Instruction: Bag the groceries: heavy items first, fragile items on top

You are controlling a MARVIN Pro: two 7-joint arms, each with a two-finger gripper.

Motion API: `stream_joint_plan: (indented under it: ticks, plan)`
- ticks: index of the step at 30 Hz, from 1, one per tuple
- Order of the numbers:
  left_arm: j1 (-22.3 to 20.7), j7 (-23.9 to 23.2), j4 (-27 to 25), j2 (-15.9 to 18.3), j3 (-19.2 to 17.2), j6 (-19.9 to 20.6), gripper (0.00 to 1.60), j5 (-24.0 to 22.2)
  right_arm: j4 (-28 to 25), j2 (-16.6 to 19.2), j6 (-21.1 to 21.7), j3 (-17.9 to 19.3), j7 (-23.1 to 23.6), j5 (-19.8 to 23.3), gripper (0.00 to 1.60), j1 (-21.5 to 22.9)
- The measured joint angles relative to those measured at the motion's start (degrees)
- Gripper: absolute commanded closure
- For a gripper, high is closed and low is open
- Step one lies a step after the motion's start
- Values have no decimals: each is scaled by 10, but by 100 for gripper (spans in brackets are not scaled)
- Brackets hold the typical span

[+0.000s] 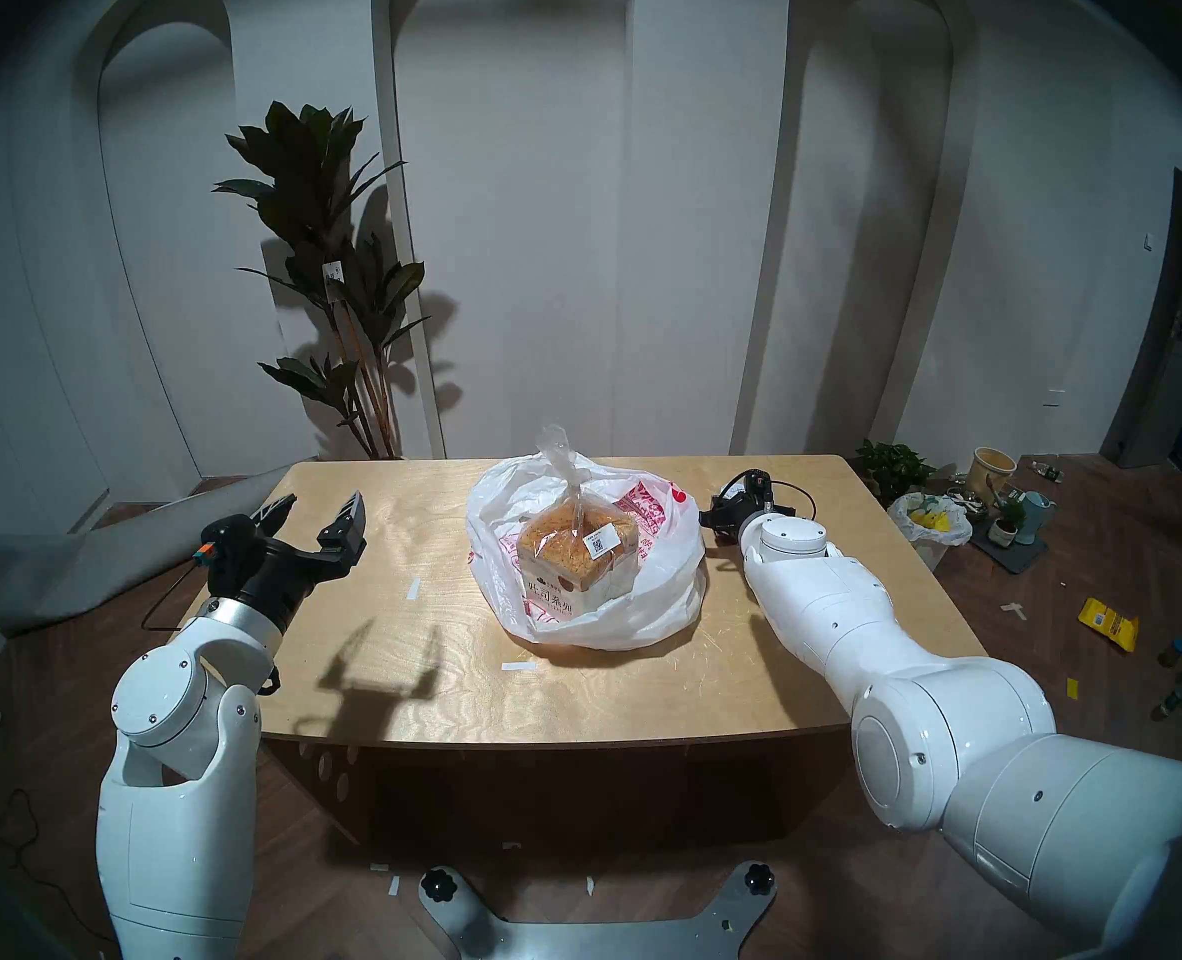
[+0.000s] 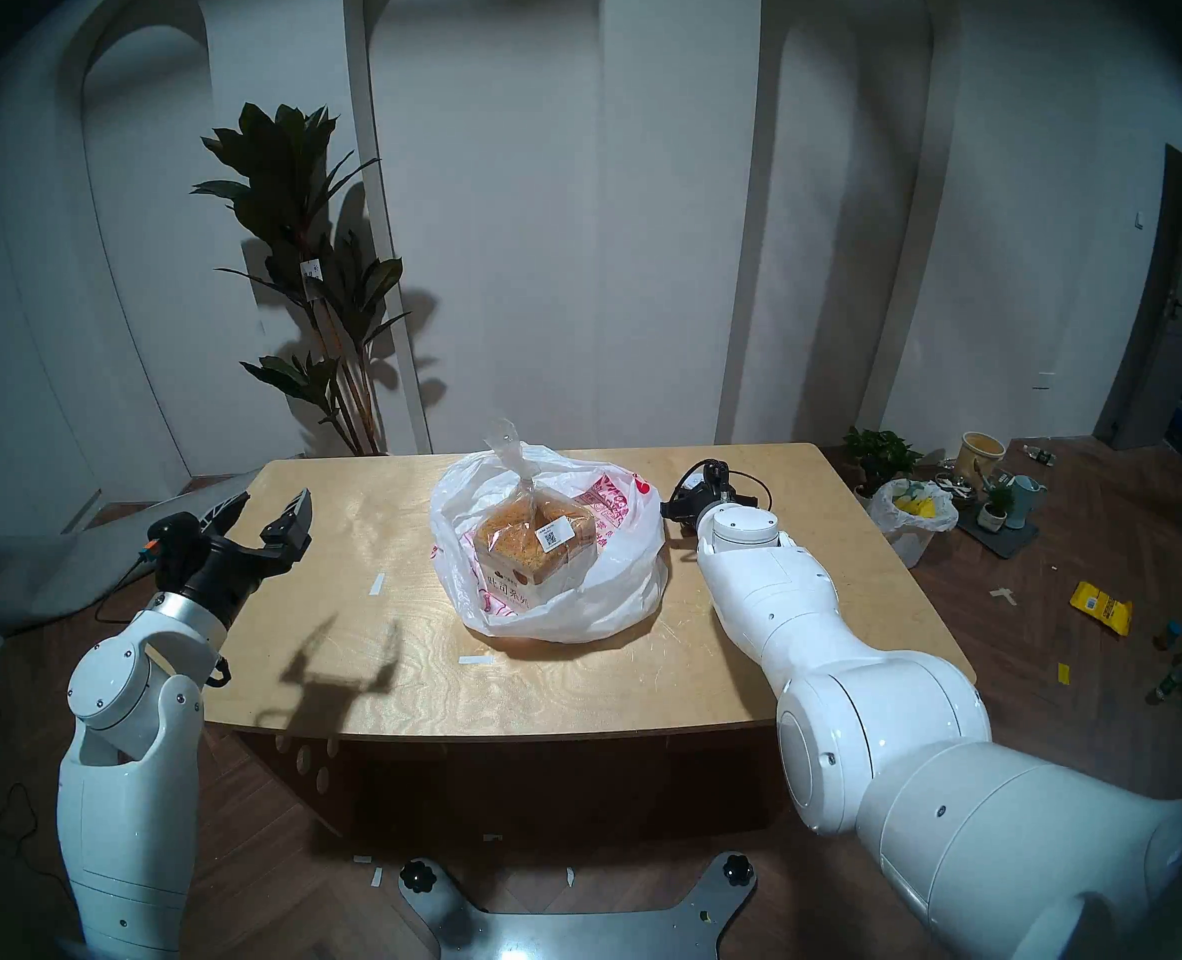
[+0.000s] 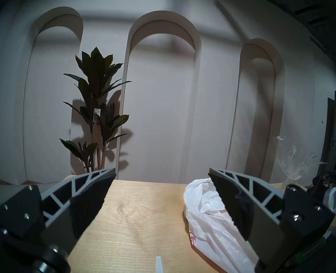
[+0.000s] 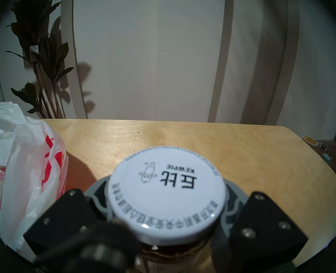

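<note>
Ahead of your left gripper (image 1: 328, 519), between its spread fingers, the wooden table (image 3: 135, 213) is bare; only 1 strip of white tape (image 3: 158, 263) lies flat there. To its right, the white bag (image 1: 650, 591) blocks the way, with the toast loaf (image 1: 577, 546) inside it and the clear wrapper tail (image 1: 564, 463) rising above. Your right gripper (image 4: 166, 197) holds the jar (image 4: 167, 191) just beside that bag's far right side; ahead and to its right, the table is bare.

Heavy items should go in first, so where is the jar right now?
In the right wrist view the jar sits between the right gripper fingers, over the table, right of the bag.
</note>
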Motion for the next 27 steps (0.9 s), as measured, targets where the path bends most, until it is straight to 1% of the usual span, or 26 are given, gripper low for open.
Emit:
stream_joint_plan:
  ticks: [5, 11, 18, 19, 24, 27]
  plan:
    - [0, 0, -1, 0, 0, 1, 0, 0, 10, -1, -16, 6, 7, 6, 160, 13]
    - [0, 0, -1, 0, 0, 1, 0, -1, -4, -7, -39, 10, 18, 13, 160, 32]
    - [0, 0, -1, 0, -1, 1, 0, -1, -40, -22, -77, 10, 40, 21, 160, 52]
    - [0, 0, -1, 0, -1, 2, 0, -1, -51, -27, -88, 8, 47, 23, 160, 55]
    - [0, 0, -1, 0, -1, 3, 0, -1, -79, -40, -120, -1, 77, 29, 160, 52]
    - [0, 0, -3, 0, -1, 4, 0, -1, -108, -53, -143, -11, 105, 34, 160, 34]
